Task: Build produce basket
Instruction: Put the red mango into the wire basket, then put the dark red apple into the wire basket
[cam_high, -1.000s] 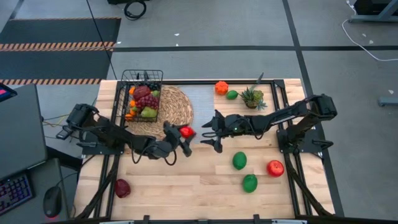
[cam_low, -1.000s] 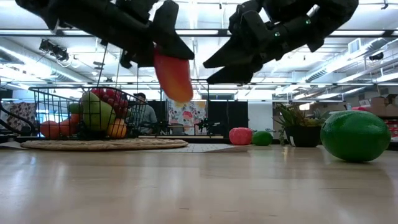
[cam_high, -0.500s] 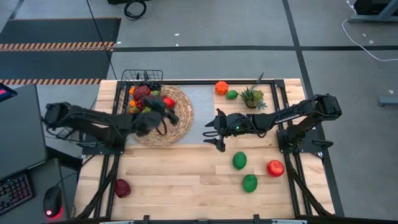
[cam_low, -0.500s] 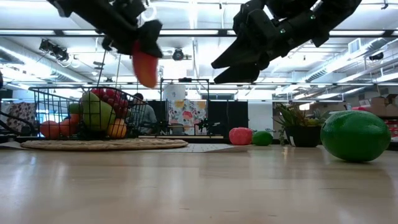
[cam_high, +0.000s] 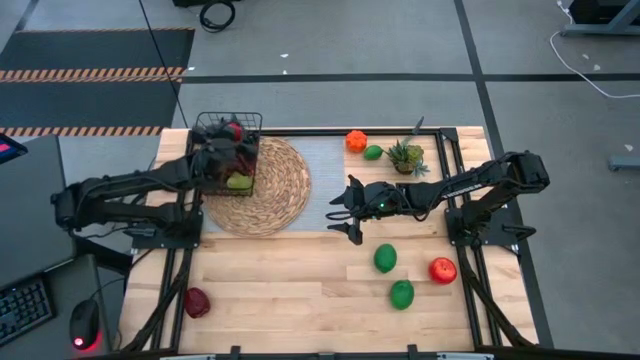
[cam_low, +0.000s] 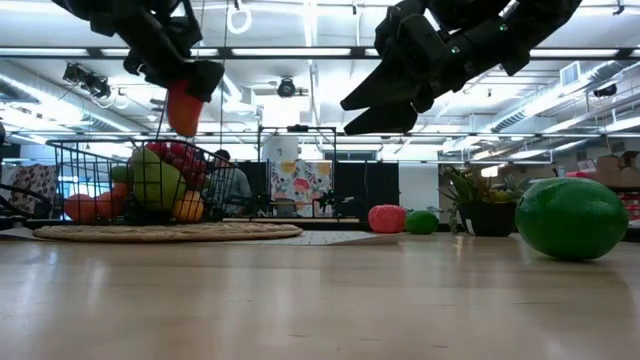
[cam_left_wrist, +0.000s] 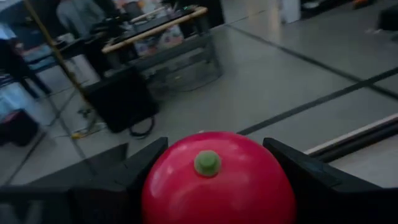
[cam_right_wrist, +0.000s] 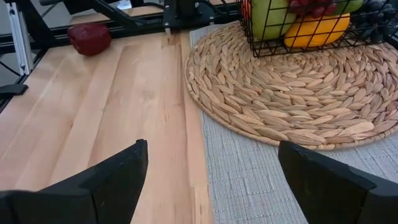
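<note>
1. The left gripper (cam_low: 185, 92) is closed on a red mango (cam_left_wrist: 217, 180), one dark finger on each side of it, its green stem nub facing the wrist camera.
2. In the low view the mango (cam_low: 184, 108) hangs above the black wire-mesh basket (cam_low: 70, 170), clear of the fruit piled inside.
3. From above, the left gripper (cam_high: 222, 150) sits over the basket (cam_high: 228, 122), which stands on the far left edge of the round woven mat (cam_high: 275, 195).
4. The basket holds a green pear (cam_low: 150, 180), dark red grapes (cam_low: 185, 158) and orange fruit (cam_low: 187, 207).
5. The right gripper (cam_high: 343, 212) hovers with its jaws spread wide and empty, just right of the mat, above the grey placemat (cam_high: 330, 165).
6. Two green limes (cam_high: 386, 258), a red apple (cam_high: 442, 270) and a dark red fruit (cam_high: 196, 301) lie on the wooden table (cam_high: 290, 290); an orange (cam_high: 356, 140) bell pepper and a small lime (cam_high: 373, 152) sit beside the potted plant (cam_high: 405, 156).
</note>
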